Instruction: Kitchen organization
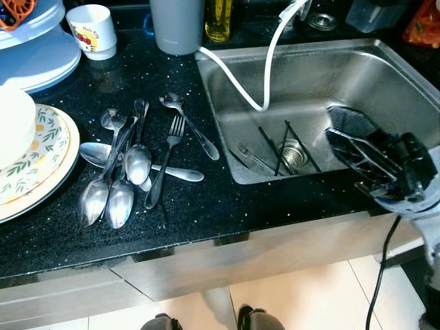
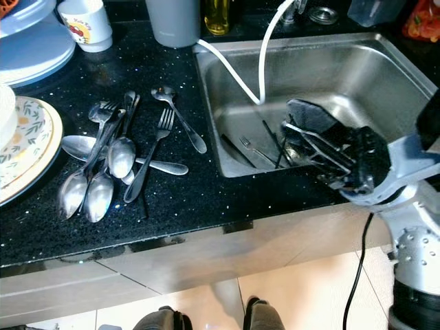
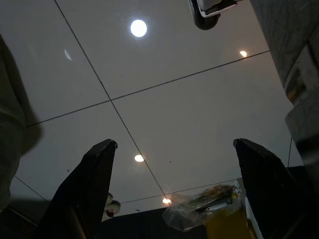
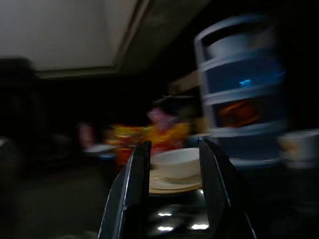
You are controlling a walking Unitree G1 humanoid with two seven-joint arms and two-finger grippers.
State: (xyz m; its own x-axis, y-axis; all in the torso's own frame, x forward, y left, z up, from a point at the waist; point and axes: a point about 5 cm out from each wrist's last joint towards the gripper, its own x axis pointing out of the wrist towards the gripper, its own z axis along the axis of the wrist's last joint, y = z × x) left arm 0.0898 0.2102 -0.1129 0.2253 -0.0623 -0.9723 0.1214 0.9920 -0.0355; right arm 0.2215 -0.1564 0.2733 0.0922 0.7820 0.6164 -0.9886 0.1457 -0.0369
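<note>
A heap of spoons and forks (image 1: pixel 130 165) lies on the black counter (image 1: pixel 206 199), left of the steel sink (image 1: pixel 385 75). Inside the sink lie a fork (image 1: pixel 253 157) and dark chopsticks (image 1: pixel 275 148), beside the drain strainer (image 1: pixel 294 152). My right gripper (image 1: pixel 331 122) hangs over the sink's front right part, above and to the right of the strainer. It is open, fingers (image 4: pixel 132 189) apart with nothing between them. My left gripper (image 3: pixel 175 144) points down at the floor, wide open and empty.
A white hose (image 1: pixel 240 75) drops into the sink. Patterned plates (image 1: pixel 41 158) with a white bowl (image 1: pixel 14 127) stand at the counter's left edge. Behind are blue plates (image 1: pixel 38 55), a mug (image 1: pixel 93 31), a grey cup (image 1: pixel 177 26) and an oil bottle (image 1: pixel 218 19).
</note>
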